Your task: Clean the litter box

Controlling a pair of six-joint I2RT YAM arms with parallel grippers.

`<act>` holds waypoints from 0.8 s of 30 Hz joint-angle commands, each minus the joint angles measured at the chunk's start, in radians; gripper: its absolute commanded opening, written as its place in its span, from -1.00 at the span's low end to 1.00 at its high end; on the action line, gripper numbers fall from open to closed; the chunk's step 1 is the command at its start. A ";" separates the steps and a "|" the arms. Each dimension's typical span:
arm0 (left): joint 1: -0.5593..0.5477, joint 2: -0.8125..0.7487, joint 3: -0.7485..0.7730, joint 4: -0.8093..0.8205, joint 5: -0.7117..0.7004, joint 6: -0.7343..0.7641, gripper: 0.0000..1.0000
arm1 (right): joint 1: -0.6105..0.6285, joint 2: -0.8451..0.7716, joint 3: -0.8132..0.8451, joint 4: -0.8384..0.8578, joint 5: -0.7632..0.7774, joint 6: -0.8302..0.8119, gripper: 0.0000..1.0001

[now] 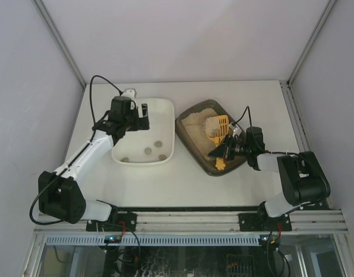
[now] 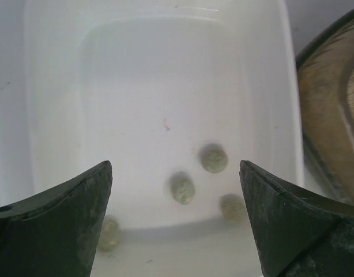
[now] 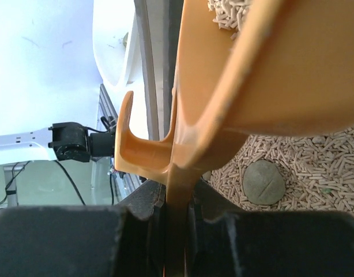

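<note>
Gripping smooth orange plastic scoop [image 3: 269,69], pelleted litter [image 3: 330,167], round grey clump [image 3: 263,182]

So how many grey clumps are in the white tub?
4. Three clumps sit grouped toward the white tub's right near side; the fourth lies by its left near corner, partly behind the left tool. No others show in either view.

1. The left claw [image 2: 176,167] is matt black.
2. Under it, the tub [image 2: 165,86] is plain white, and the clumps [image 2: 214,158] inside are mottled grey-green.
3. The scoop [image 3: 269,75] in the right claw [image 3: 177,216] is plain orange-yellow.
4. Just beyond that claw, the litter [image 3: 315,167] is pale beige pellets.
5. The litter box [image 1: 195,157] around it is dark brown-grey.
6. The tabletop [image 1: 234,95] is white.
</note>
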 commanded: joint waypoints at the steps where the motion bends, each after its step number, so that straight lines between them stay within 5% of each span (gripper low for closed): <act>1: 0.029 -0.050 -0.052 0.005 -0.041 0.142 0.89 | 0.021 -0.037 -0.063 0.055 0.078 -0.050 -1.00; 4: 0.044 -0.042 -0.068 -0.040 0.069 0.221 0.90 | 0.052 -0.032 -0.032 -0.046 0.094 -0.110 -1.00; 8: 0.084 -0.061 -0.125 -0.088 0.313 0.306 0.91 | 0.002 -0.042 -0.126 0.161 0.061 0.008 -1.00; 10: 0.105 -0.081 -0.159 -0.081 0.405 0.327 0.91 | 0.040 -0.025 -0.088 0.074 0.060 -0.047 -1.00; 15: 0.133 -0.097 -0.173 -0.080 0.448 0.342 0.90 | 0.019 -0.022 -0.134 0.289 0.009 0.098 -1.00; 18: 0.143 -0.088 -0.184 -0.078 0.503 0.331 0.88 | 0.089 0.030 -0.050 0.211 -0.025 0.062 -1.00; 24: 0.145 -0.033 -0.165 -0.131 0.571 0.365 0.85 | 0.014 0.176 -0.097 0.791 -0.131 0.457 -1.00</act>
